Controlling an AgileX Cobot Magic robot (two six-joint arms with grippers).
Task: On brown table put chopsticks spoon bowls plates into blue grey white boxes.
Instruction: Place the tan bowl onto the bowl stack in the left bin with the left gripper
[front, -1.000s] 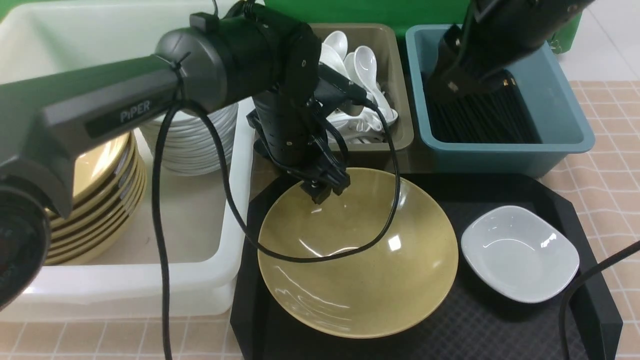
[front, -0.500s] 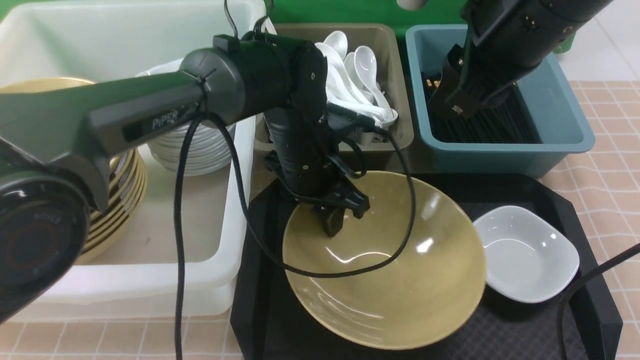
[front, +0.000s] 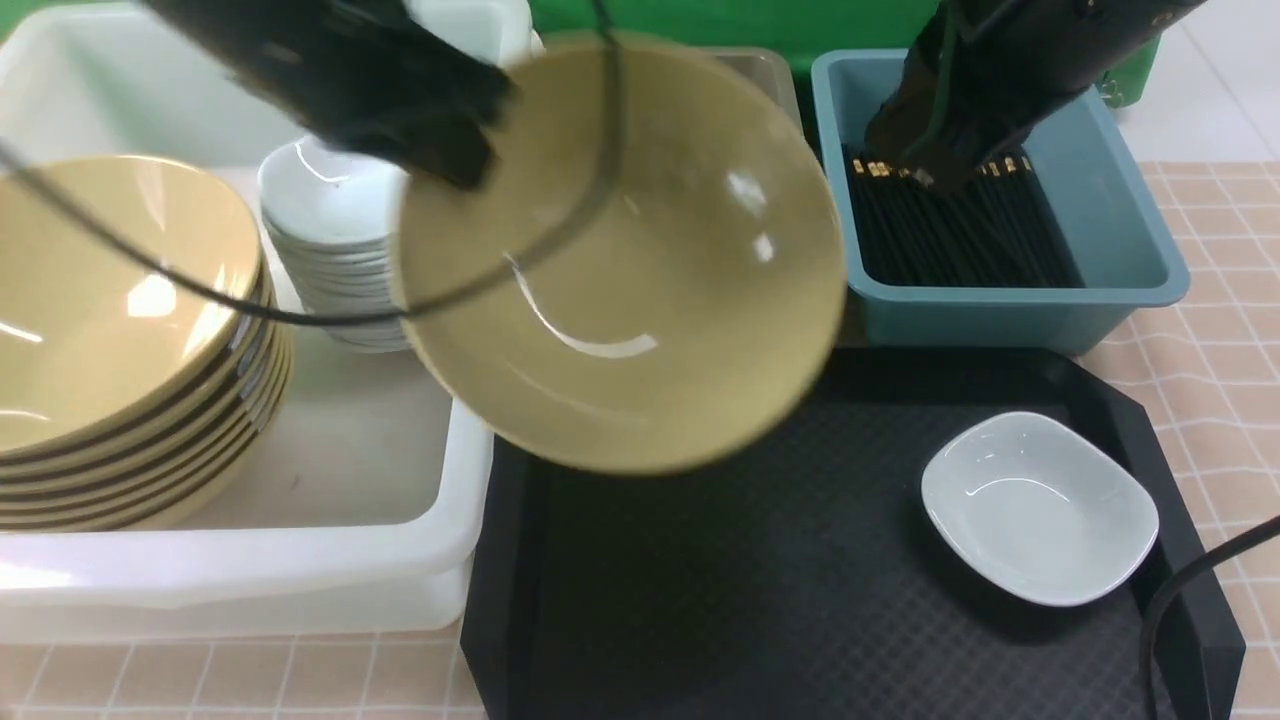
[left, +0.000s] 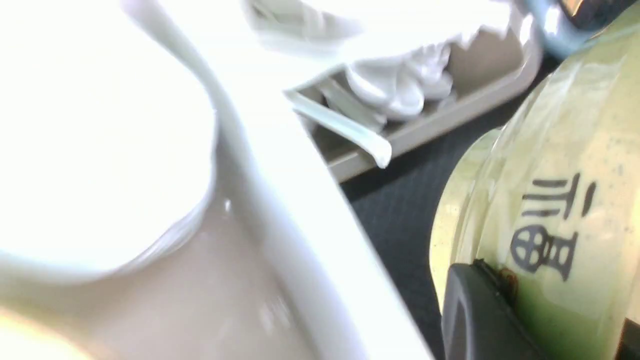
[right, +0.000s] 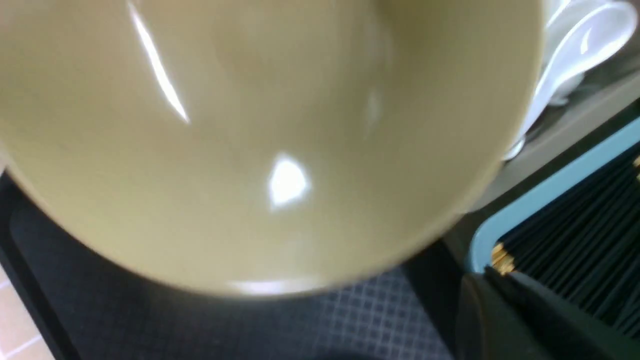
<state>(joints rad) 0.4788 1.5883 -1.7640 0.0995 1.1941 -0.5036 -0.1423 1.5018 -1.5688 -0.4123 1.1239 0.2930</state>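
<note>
1. Nearest, a white plate lay on the black tray, waiting its turn.
2. Above the tray, the left gripper was clamped on the yellow bowl's edge, probably for carrying it to the stacked bowls.
3. Farther, the right gripper, fingers together, hung over the blue box, perhaps keeping away.

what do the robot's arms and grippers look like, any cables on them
Both arms are dark grey to black, with rounded, glossy segments. The left gripper is black, with a loose black cable looping from that arm. The right gripper looks dark grey too; another black cable hangs at the right.
</note>
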